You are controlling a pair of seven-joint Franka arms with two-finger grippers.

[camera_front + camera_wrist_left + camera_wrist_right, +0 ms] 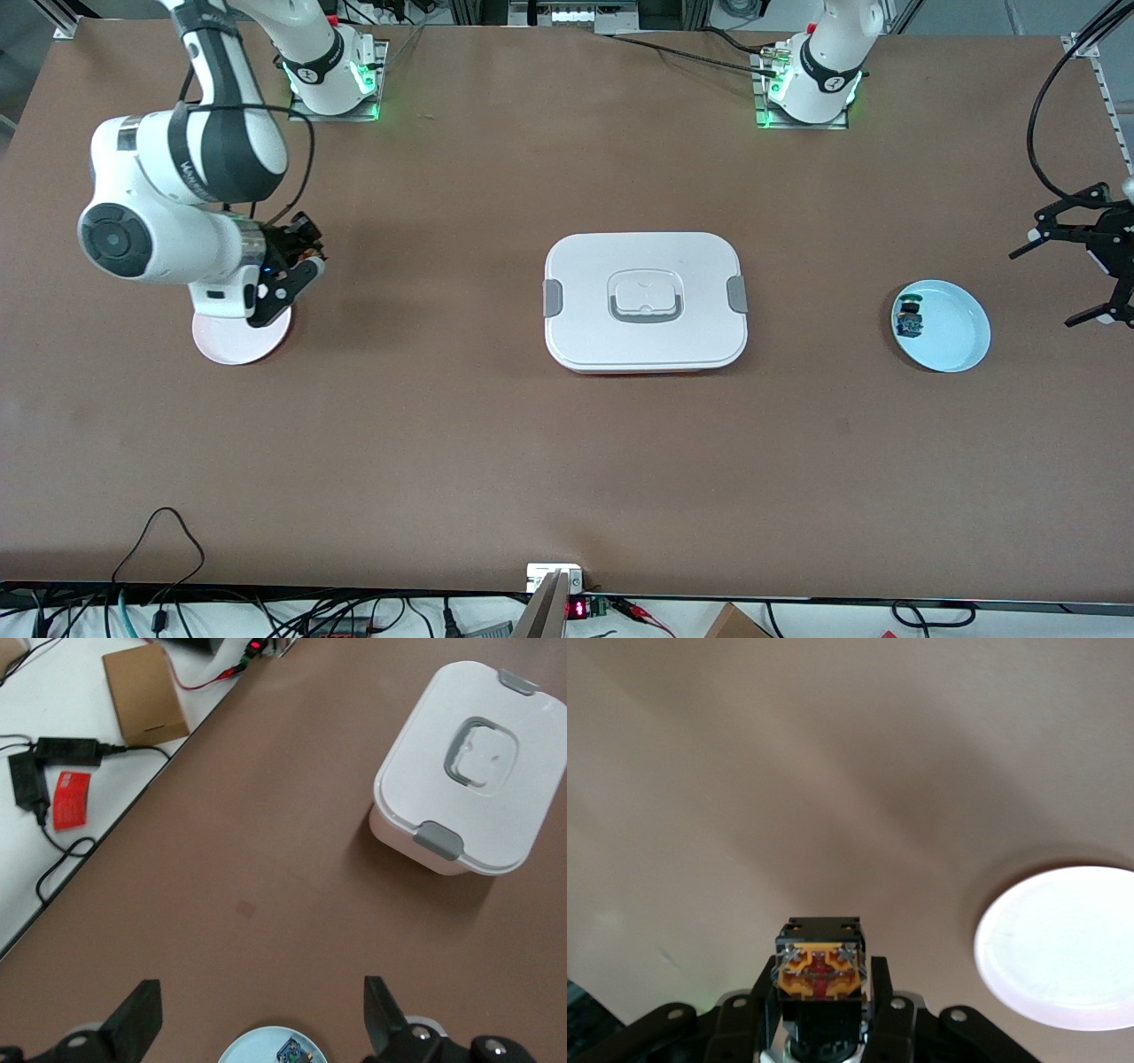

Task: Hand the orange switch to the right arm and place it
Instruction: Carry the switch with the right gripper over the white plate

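Brown table [496, 443] fills your front view from edge to edge, with cables and a cardboard box on the white floor past the edge nearest the front camera, seen best in the left wrist view. At the table's middle sits a white lidded container [646, 301] with grey latches. Your right gripper [285, 292] hangs over a white-and-pink plate [232, 341] near the right arm's end of the table; from the front you cannot make out what it carries, because the wrist and black fingers cover it. Only the right wrist view settles that: the jaws are clamped on the orange switch [819, 970], its orange terminal face turned to the camera, while its black head is hidden down between the fingers. That same view shows the plate [1063, 948] only as a bright, washed-out disc cut off at the frame's edge. Your left gripper [1094, 266] waits at the left arm's end of the table, partly cut off by the front view's edge, jaws spread wide apart and holding nothing. Near it lies a light blue plate [952, 337] holding a small blue-bodied switch [909, 319]; the left wrist view catches only a sliver of that plate [257, 1047] between the fingers [133, 1023].
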